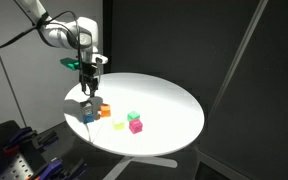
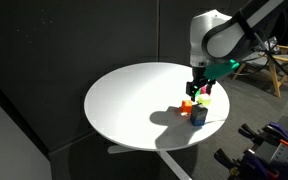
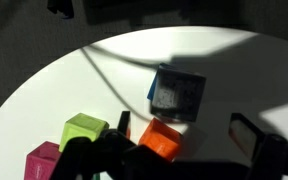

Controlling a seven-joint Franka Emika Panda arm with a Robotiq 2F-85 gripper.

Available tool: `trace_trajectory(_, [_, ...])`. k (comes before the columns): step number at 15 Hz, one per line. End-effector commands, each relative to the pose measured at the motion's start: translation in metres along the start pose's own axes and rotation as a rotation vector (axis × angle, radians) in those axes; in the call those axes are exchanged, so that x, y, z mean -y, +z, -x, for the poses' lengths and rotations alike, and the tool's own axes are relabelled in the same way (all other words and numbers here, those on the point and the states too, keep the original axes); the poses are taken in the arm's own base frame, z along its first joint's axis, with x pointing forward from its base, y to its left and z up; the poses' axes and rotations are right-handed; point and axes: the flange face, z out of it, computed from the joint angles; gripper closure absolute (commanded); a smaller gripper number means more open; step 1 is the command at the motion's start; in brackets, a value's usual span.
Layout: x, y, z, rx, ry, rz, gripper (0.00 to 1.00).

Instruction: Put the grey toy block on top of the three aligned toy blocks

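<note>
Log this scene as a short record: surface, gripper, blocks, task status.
surface: round white table
gripper: gripper open, holding nothing, above the blocks near the table's edge
nearest blocks: dark-sided cube with a blue-grey face, small orange cube close beside it
row blocks: light green block next to magenta-pink block; a third cannot be told clearly
plain grey block: not clearly identifiable
stacking: nothing on top of the row yet

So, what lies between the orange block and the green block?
Nothing. An exterior view shows only bare table between the orange block and the green block.
</note>
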Motion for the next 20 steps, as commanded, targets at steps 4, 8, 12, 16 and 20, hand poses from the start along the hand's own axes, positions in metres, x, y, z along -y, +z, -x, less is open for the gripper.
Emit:
trace_trajectory(4, [0.007,0.013,0.003,-0.008,0.023,0.030,0.00])
trace_trajectory(8, [0.007,0.020,0.001,0.006,0.027,0.037,0.00])
trace_trajectory(12, [0.004,0.026,-0.001,0.016,0.025,0.030,0.00])
trace_trajectory(16, [0.006,0.033,-0.002,0.010,0.012,0.018,0.00])
trace_trajectory(20, [0.008,0.041,-0.004,-0.005,0.003,-0.001,0.00])
